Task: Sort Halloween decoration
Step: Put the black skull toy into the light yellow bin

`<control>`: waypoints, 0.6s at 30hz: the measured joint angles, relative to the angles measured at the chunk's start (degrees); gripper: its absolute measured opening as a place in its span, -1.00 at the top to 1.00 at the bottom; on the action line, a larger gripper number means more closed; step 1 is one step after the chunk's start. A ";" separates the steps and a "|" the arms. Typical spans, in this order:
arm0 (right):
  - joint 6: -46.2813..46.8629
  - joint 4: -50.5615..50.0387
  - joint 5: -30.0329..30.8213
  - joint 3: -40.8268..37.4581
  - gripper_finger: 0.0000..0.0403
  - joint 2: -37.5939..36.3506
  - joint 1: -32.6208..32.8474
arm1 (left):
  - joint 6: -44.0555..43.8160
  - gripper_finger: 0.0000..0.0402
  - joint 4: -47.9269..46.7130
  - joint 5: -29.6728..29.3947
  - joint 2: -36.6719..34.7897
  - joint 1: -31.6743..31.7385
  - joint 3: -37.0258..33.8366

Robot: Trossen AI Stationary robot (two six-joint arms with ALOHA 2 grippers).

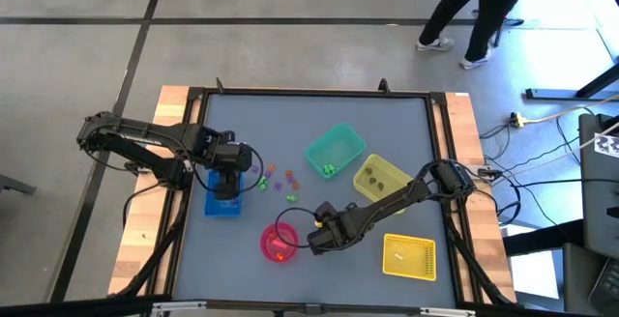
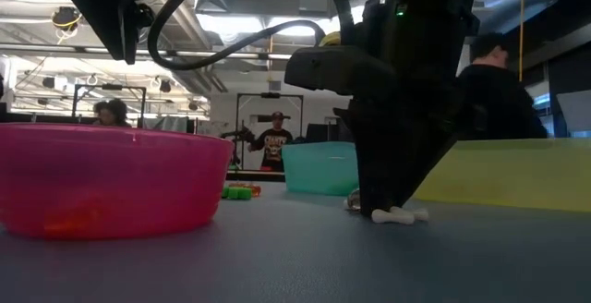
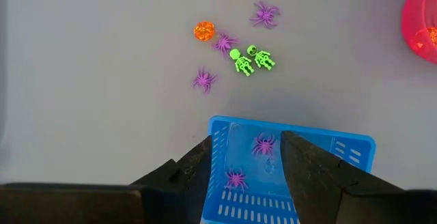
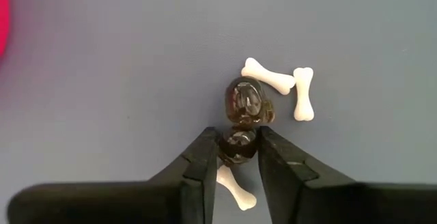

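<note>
The Halloween trinkets are tiny. Purple spiders, orange balls and green skeletons lie loose on the table. Two purple spiders lie in the blue bin. My left gripper hovers open above that bin. My right gripper is down at the table beside the pink bowl, shut on a dark grey trinket. A second dark trinket and white bones lie around it. My right gripper pinches the small dark grey trinket between its two fingertips, one on each side. The fingers come from above, pointing down. The trinket sits on the table, touching the second dark trinket beyond it, with a white bone just behind it.
A green bin, an olive-yellow bin and a yellow bin stand on the table's right half. The pink bowl holds orange pieces. A person stands beyond the table's far edge.
</note>
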 joint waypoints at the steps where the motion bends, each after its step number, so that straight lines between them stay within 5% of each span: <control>1: 0.00 -0.02 0.00 0.00 0.57 0.00 0.00 | 0.00 0.22 -0.02 0.00 0.01 -0.02 0.00; 18: -4.69 -8.97 0.62 6.94 0.58 0.51 -0.07 | 0.00 0.22 -0.02 0.00 -0.01 0.00 0.00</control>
